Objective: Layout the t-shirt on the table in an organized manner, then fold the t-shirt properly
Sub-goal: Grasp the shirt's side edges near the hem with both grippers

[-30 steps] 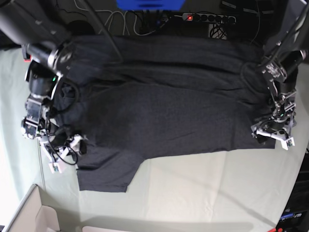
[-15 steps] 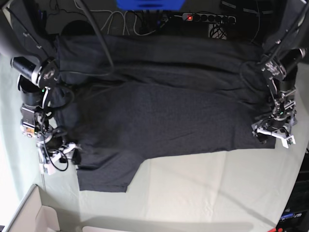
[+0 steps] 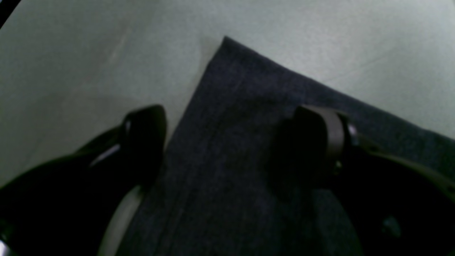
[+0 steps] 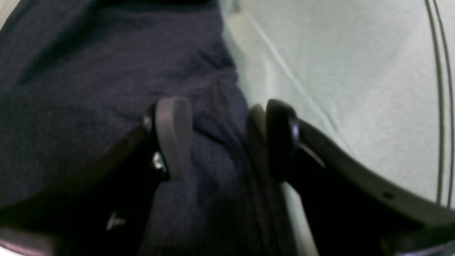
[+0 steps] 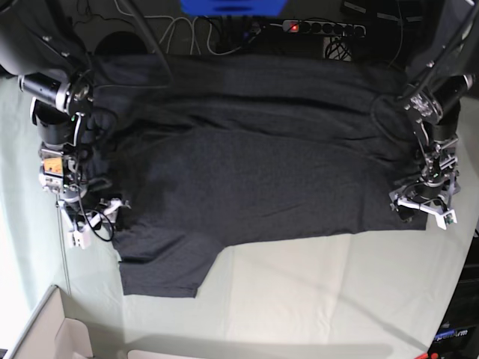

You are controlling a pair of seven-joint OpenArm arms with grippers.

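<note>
The black t-shirt (image 5: 254, 164) lies spread, plain side up, across the back of the pale grey-green table (image 5: 314, 299), with one sleeve pointing toward the front left. At the shirt's right front corner my left gripper (image 5: 423, 208) stands open. In the left wrist view the left gripper (image 3: 231, 142) straddles that corner of the t-shirt (image 3: 227, 177), one finger over the bare table (image 3: 89, 53). My right gripper (image 5: 97, 222) is open at the shirt's left edge. Up close, the right gripper (image 4: 227, 138) brackets the hem of the t-shirt (image 4: 89, 71) beside the table (image 4: 355, 71).
A cardboard box (image 5: 45, 336) sits at the front left corner. Behind the table's far edge lie a power strip (image 5: 322, 28), loose cables and a blue object (image 5: 232, 6). A thin cable (image 4: 440, 106) runs along the table near my right gripper.
The right arm has pulled its gripper back and slightly inward along the shirt's left edge. The left arm has hardly moved.
</note>
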